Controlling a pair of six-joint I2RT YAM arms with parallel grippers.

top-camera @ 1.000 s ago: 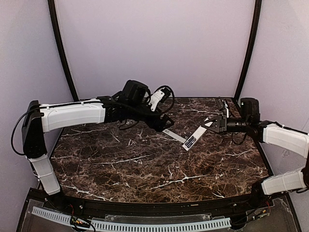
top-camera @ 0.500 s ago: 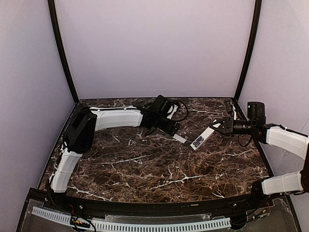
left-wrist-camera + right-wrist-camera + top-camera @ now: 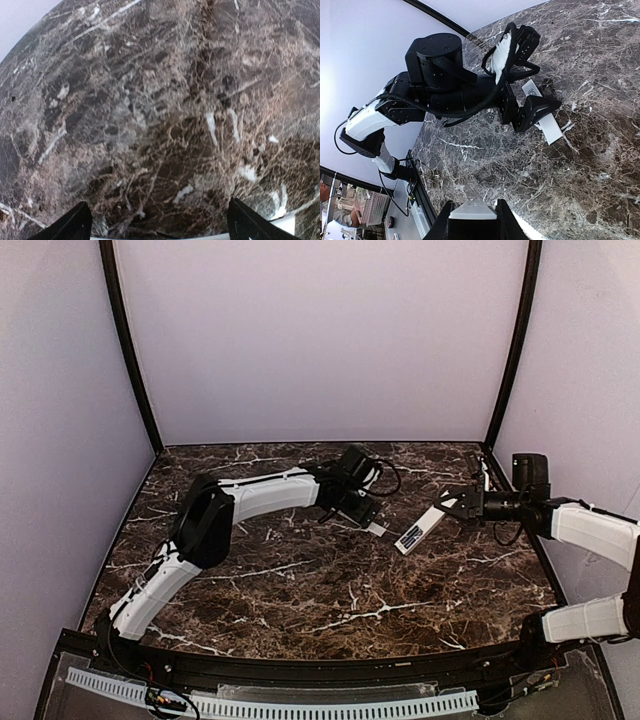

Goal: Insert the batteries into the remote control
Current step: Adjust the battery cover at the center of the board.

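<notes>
The remote control (image 3: 415, 530), a slim white bar with an open battery compartment, hangs tilted over the right middle of the table. My right gripper (image 3: 449, 505) is shut on its far end. In the right wrist view the remote's white end (image 3: 472, 214) sits clamped between the jaws of the right gripper (image 3: 472, 205). My left gripper (image 3: 361, 512) is low over the marble, open, astride a thin white flat cover piece (image 3: 377, 529). Its two dark fingertips (image 3: 74, 227) stand wide apart in the left wrist view, where the left gripper (image 3: 160, 231) has a white strip of the cover piece and marble between them. The batteries show in the remote's open compartment.
The left arm (image 3: 260, 495) stretches across the back middle of the dark marble table (image 3: 300, 590). From the right wrist I see the left gripper (image 3: 532, 114) and the cover piece (image 3: 551, 129) beneath it. Purple walls enclose the back and sides.
The left arm has swung down and rightward until its open gripper sits over the cover piece. The right gripper has shifted slightly right with the remote still held.
</notes>
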